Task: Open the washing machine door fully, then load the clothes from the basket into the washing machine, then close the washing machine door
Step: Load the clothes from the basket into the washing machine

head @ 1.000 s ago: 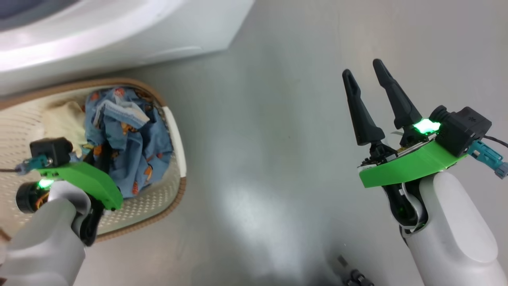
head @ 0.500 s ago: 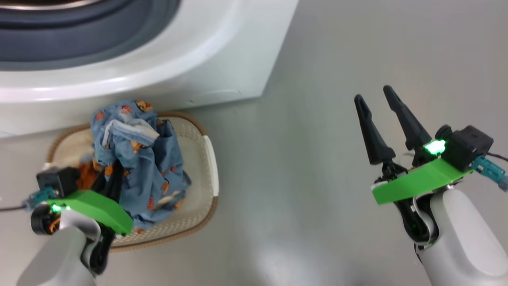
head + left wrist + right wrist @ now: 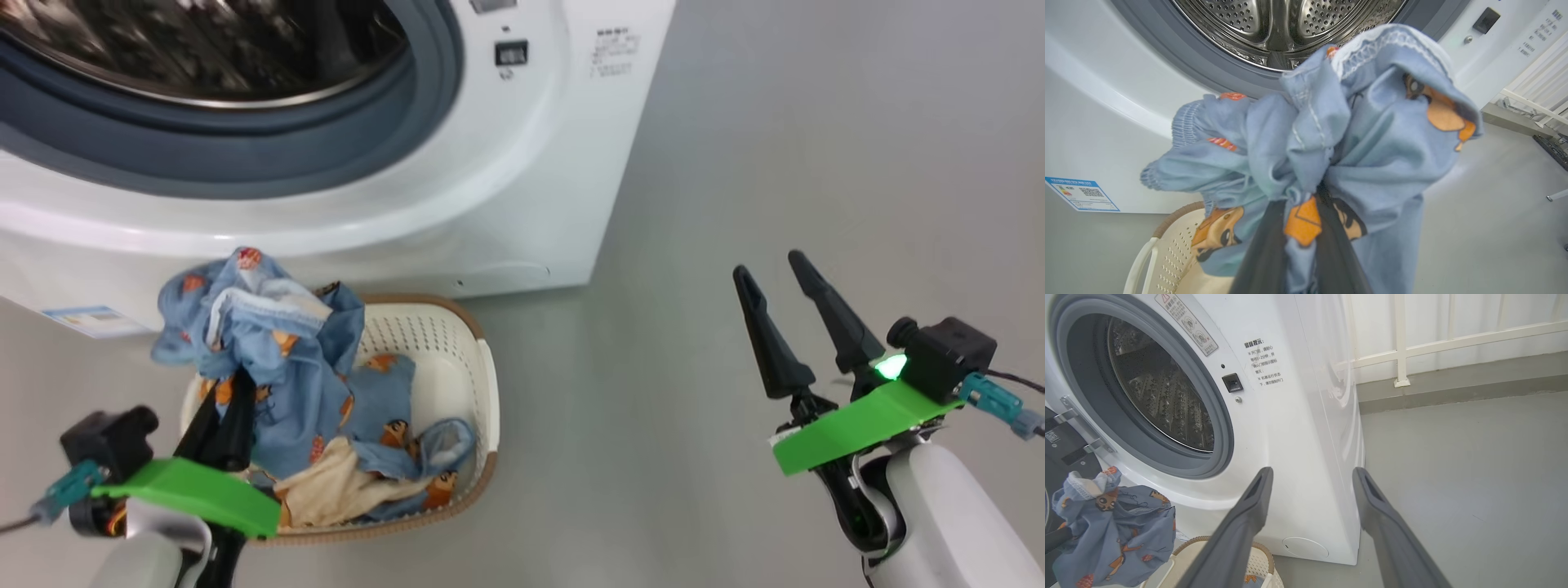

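Pinched between the left arm's two long dark fingers, closed down to a narrow gap: a bunched light blue fabric piece printed with orange-brown cartoon figures. Held up above the small cream-white perforated plastic basket with a brown woven-look rim, about level with the lower curve of the grey rubber gasket of the white boxy front-loading washing machine. Hard to tell whether the hanging tail touches the pile below. Lying in the basket: more blue printed fabric and a cream-beige cloth piece. Basket standing on the grey floor, just beside the machine's front bottom edge, below the open mouth of the steel perforated drum. Glossy black door swung aside on its metal hinge, at the left edge of the right wrist view. Right arm's fingers spread wide with nothing between them, over the floor to the right of the machine, well apart from the basket.
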Controlling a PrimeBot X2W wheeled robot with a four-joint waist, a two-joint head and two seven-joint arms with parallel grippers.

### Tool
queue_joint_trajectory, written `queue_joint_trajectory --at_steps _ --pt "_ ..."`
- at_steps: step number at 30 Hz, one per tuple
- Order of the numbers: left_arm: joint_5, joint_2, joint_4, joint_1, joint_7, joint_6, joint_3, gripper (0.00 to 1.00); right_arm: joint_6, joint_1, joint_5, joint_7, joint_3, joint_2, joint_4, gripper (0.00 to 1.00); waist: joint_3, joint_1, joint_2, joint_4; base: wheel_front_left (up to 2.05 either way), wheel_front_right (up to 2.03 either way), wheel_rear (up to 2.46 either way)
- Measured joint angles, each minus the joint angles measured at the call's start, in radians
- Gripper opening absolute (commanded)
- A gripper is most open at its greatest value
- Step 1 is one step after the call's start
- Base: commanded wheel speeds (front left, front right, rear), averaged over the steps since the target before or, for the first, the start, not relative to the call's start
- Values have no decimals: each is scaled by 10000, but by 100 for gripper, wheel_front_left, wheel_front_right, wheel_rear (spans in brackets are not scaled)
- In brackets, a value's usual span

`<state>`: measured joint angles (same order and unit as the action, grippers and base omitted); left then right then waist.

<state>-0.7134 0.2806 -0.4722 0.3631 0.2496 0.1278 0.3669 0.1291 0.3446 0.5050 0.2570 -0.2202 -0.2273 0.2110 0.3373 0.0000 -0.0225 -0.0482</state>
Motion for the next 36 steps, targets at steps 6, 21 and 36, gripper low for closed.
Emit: queue_joint_trajectory --at_steps 6,21,36 --pt "531 -161 1126 -916 0 -2 -756 0 0 -339 88 0 -31 -136 104 100 -710 0 0 225 0 0 0" --pt "1452 -412 3430 -2666 0 -727 -1478 0 0 -1058 251 0 77 -314 113 100 -1926 0 0 530 0 0 0" --pt "1576 -426 3808 -2828 0 -982 -1536 0 0 -1206 245 0 84 -337 86 100 -2100 0 0 472 0 0 0"
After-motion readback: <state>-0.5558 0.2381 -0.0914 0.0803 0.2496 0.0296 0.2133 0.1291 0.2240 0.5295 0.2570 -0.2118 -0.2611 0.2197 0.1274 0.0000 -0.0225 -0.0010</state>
